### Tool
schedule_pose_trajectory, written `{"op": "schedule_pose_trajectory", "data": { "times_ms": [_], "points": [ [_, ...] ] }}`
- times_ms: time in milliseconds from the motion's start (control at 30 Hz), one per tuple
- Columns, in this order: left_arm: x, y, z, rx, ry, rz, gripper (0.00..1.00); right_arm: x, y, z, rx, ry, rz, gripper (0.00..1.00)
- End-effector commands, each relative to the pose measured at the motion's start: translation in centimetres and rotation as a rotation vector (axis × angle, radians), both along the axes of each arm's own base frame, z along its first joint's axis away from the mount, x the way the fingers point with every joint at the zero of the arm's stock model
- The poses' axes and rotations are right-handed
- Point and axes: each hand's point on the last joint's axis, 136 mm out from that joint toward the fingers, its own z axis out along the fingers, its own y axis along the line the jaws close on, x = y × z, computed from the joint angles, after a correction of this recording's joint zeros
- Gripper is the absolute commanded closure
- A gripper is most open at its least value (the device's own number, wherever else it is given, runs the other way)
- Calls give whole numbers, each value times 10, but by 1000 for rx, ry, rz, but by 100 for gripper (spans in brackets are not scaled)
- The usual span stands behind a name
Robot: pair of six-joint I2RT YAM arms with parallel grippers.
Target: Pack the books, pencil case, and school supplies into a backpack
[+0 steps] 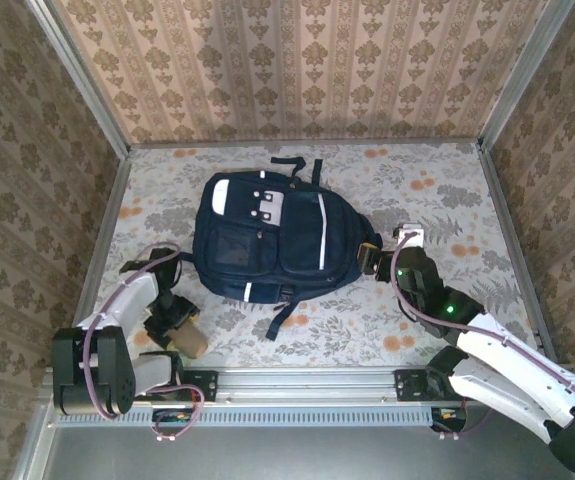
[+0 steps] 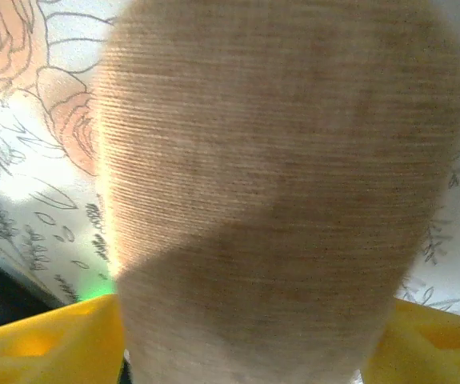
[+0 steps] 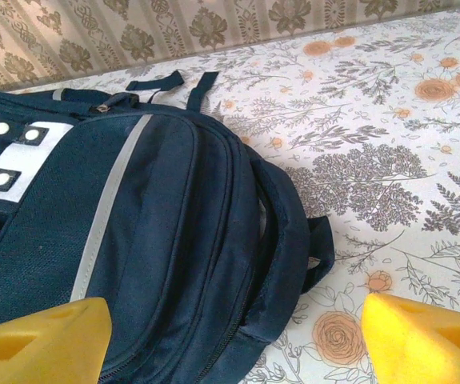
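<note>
Left wrist cam has the tan ribbed pencil case (image 2: pixel 270 184) sitting right between the left gripper's (image 2: pixel 242 344) yellow fingers, near the table's (image 1: pixel 447 200) front-left corner. Can't tell if they've clamped it. Looks soft and light, so I'd pinch across its middle. Right gripper (image 3: pixel 234 332) hangs spread wide at the right edge of the floppy navy backpack (image 3: pixel 166 224), mid-table.

The large navy blue fabric backpack (image 1: pixel 267 240) fills the middle of the floral bench (image 1: pixel 447 190); open surface lies to its right. A tan ribbed fabric pouch (image 1: pixel 189 341) sits near-left, and patterned walls (image 1: pixel 297 70) close three sides.
</note>
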Motion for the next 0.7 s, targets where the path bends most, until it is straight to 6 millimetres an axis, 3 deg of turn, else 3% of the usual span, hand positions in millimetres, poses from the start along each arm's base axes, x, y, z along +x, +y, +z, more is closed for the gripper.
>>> {"op": "schedule_pose_trajectory", "data": {
  "times_ms": [0, 100, 233, 333, 433, 533, 667],
  "points": [
    [5, 1, 1, -3, -31, 11, 41, -2, 4, 3, 25, -15, 22, 18],
    [7, 2, 8, 3, -57, 11, 51, -3, 4, 7, 31, -21, 22, 18],
    [8, 2, 26, -2, -87, 8, 55, -4, 5, 15, 51, -31, 30, 18],
    [15, -2, 52, -22, -153, 13, 55, -6, 22, 24, 84, -34, 123, 18],
    [29, -10, 83, -67, -264, 35, 55, -13, 50, 32, 149, -31, 269, 17],
    [43, -22, 110, -101, -299, 14, 54, -28, 91, 44, 279, -30, 495, 14],
    [68, -51, 144, -158, -436, -16, 54, -51, 145, 58, 473, 37, 785, 11]
  ]
}}
